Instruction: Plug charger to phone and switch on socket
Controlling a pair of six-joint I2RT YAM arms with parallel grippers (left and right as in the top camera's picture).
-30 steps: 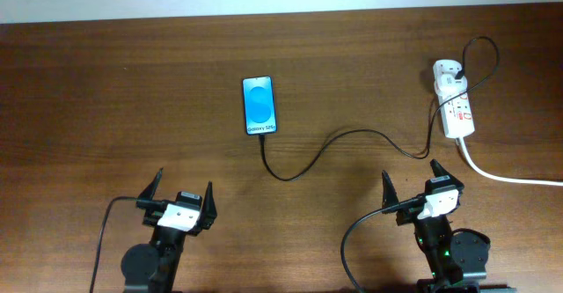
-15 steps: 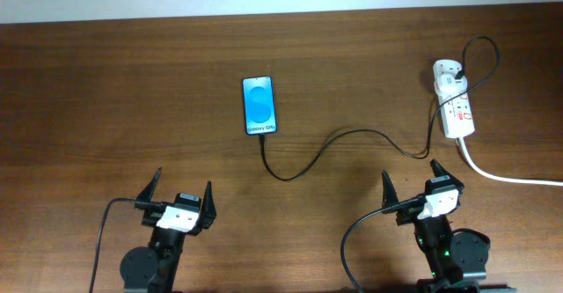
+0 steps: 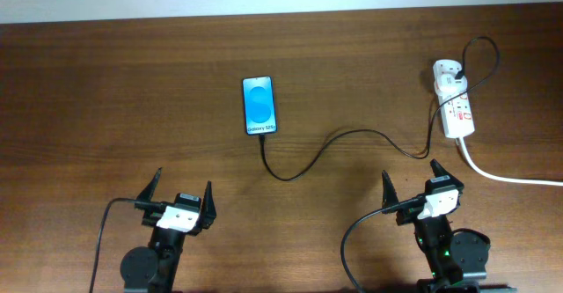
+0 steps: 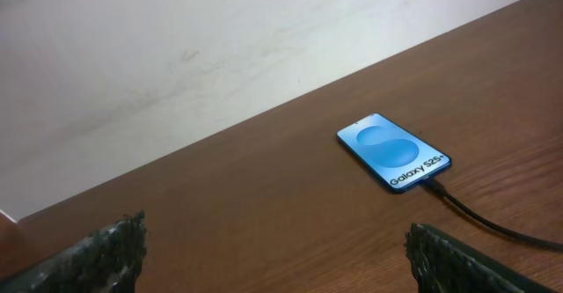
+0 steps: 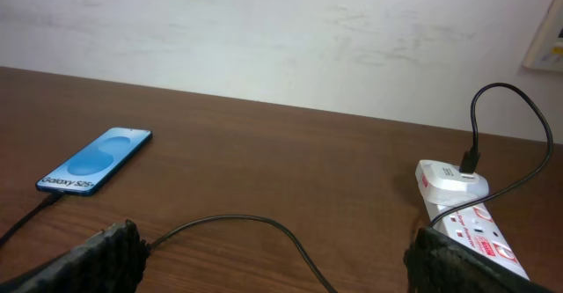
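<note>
The phone [image 3: 259, 105] lies flat at the table's middle back, blue screen lit. It also shows in the left wrist view [image 4: 393, 151] and the right wrist view [image 5: 95, 160]. The thin black charger cable [image 3: 334, 141] runs from the phone's near end across to the white socket strip [image 3: 454, 108] at the far right, where its plug sits in a white adapter [image 5: 451, 179]. My left gripper [image 3: 182, 196] is open and empty near the front left. My right gripper [image 3: 412, 189] is open and empty near the front right, just short of the cable.
The socket's thick white cord [image 3: 510, 177] runs off the right edge. The brown wooden table [image 3: 132, 91] ends at a pale wall [image 5: 264, 38] behind. A wall plate [image 5: 547, 38] shows at the far right.
</note>
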